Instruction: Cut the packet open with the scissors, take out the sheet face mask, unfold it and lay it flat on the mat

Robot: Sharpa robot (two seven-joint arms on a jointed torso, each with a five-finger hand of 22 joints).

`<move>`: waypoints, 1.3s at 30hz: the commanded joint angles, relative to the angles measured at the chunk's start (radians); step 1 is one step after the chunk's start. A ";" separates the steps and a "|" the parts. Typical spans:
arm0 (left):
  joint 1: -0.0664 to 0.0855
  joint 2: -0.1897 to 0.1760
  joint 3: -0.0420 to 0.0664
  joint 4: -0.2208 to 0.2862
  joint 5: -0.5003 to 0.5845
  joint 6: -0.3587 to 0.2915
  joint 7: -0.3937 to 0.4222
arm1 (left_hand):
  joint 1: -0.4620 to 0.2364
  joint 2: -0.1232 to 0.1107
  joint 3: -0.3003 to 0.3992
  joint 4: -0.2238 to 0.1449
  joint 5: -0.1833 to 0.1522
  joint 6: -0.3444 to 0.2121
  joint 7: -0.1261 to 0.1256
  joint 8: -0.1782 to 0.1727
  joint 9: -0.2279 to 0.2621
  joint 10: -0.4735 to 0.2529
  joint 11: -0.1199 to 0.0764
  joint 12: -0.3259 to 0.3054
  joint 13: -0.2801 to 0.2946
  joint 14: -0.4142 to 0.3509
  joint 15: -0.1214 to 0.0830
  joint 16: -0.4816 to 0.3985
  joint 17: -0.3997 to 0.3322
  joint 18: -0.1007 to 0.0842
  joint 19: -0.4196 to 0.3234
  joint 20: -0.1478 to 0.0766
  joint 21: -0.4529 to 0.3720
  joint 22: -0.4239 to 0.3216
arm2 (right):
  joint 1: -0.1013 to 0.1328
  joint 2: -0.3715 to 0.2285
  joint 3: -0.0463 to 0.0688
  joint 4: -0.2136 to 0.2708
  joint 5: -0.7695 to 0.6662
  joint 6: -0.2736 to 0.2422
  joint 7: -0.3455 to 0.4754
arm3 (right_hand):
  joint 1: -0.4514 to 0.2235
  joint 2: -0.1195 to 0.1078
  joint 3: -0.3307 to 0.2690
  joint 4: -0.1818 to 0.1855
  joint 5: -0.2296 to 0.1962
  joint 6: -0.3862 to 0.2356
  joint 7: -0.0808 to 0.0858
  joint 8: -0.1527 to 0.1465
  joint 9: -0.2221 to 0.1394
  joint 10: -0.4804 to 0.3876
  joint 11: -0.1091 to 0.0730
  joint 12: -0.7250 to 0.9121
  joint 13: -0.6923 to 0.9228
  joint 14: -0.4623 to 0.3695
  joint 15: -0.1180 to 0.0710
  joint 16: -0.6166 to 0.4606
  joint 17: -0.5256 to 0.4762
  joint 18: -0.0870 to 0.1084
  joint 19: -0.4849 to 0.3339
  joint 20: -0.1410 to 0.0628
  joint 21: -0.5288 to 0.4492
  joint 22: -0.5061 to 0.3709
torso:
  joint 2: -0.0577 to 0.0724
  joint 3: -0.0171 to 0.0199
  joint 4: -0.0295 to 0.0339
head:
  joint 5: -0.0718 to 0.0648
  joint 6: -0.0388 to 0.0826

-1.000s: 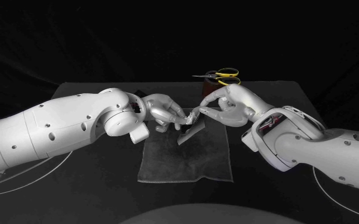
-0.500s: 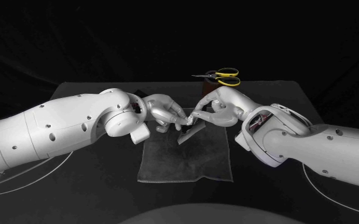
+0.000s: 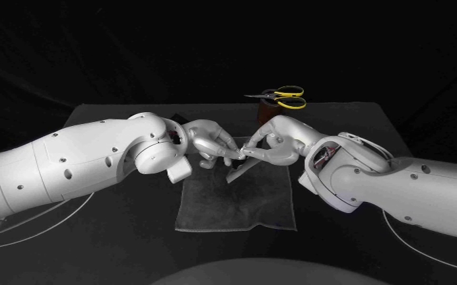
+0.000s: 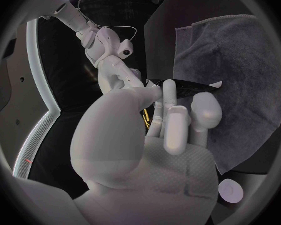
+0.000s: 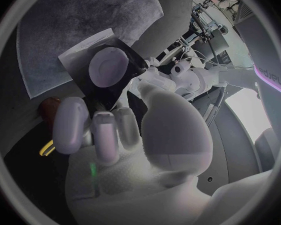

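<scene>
A dark packet (image 3: 242,166) hangs tilted just above the grey mat (image 3: 236,200), between my two hands. My left hand (image 3: 213,143) pinches its upper edge between thumb and fingertips. Coming from the right, my right hand (image 3: 271,144) meets the packet's upper end. In the right wrist view its thumb presses on the dark packet (image 5: 98,72), which has a pale strip along one edge. In the left wrist view the packet (image 4: 189,88) juts out past my fingertips over the mat (image 4: 240,70). The yellow-handled scissors (image 3: 284,97) lie across the top of a brown holder (image 3: 264,110) behind my right hand.
The mat lies in the middle of the dark table (image 3: 114,232), its near edge slightly rumpled. The scissors holder stands close to the table's far edge, just behind my right hand. Bare table surface lies on both sides of the mat.
My right hand has moved left and lowered onto the packet's upper end. The left hand and the packet have stayed in place.
</scene>
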 commanded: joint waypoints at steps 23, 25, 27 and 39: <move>-0.002 0.006 0.000 0.009 -0.002 0.002 -0.003 | -0.002 0.008 0.014 -0.004 0.003 0.006 0.000 0.008 0.087 0.020 -0.014 0.000 0.001 0.006 0.003 0.004 0.002 -0.008 0.011 0.000 0.005 0.003 | -0.020 0.041 -0.001 -0.039 -0.062 0.034 -0.059 | -0.031 0.025 -0.070 0.014 -0.004 0.014 -0.005 0.009 0.001 0.072 -0.013 -0.005 0.179 0.095 -0.012 0.000 0.230 -0.017 -0.003 -0.012 -0.005 0.142 | 0.000 -0.0004 0.0007 | -0.001 -0.002; -0.003 0.007 0.000 0.010 -0.002 0.003 -0.003 | -0.002 0.008 0.014 -0.004 0.003 0.006 0.000 0.008 0.087 0.020 -0.014 0.000 0.001 0.006 0.003 0.004 0.002 -0.008 0.011 0.000 0.005 0.003 | -0.021 0.044 -0.001 -0.040 -0.059 0.026 -0.055 | -0.036 0.029 -0.076 0.014 -0.004 0.014 -0.006 0.008 0.001 0.072 -0.013 -0.005 0.179 0.095 -0.013 0.000 0.229 -0.017 -0.003 -0.013 -0.005 0.142 | 0.000 -0.0006 -0.0001 | 0.000 -0.002; -0.003 0.007 0.000 0.010 -0.002 0.004 -0.003 | -0.002 0.008 0.014 -0.004 0.003 0.006 0.000 0.008 0.087 0.020 -0.014 0.000 0.001 0.006 0.003 0.004 0.002 -0.008 0.011 0.000 0.005 0.003 | -0.022 0.045 -0.001 -0.041 -0.057 0.022 -0.053 | -0.037 0.030 -0.077 0.014 -0.004 0.014 -0.006 0.008 0.001 0.072 -0.013 -0.005 0.179 0.095 -0.013 0.001 0.230 -0.017 -0.002 -0.013 -0.005 0.143 | 0.000 -0.0005 -0.0003 | -0.001 -0.003; -0.005 0.008 -0.001 0.009 -0.002 0.004 -0.002 | -0.003 0.008 0.017 -0.006 0.003 0.005 0.000 0.008 0.088 0.020 -0.014 0.000 0.001 0.006 0.003 0.003 0.000 -0.009 0.012 0.000 0.006 0.004 | -0.025 0.050 -0.001 -0.044 -0.038 0.009 0.003 | 0.212 0.121 0.046 -0.109 -0.011 0.027 -0.021 0.016 0.005 0.079 -0.027 0.020 0.193 0.098 -0.023 0.012 0.243 -0.021 0.006 -0.022 0.013 0.154 | 0.000 0.0000 -0.0003 | -0.001 -0.004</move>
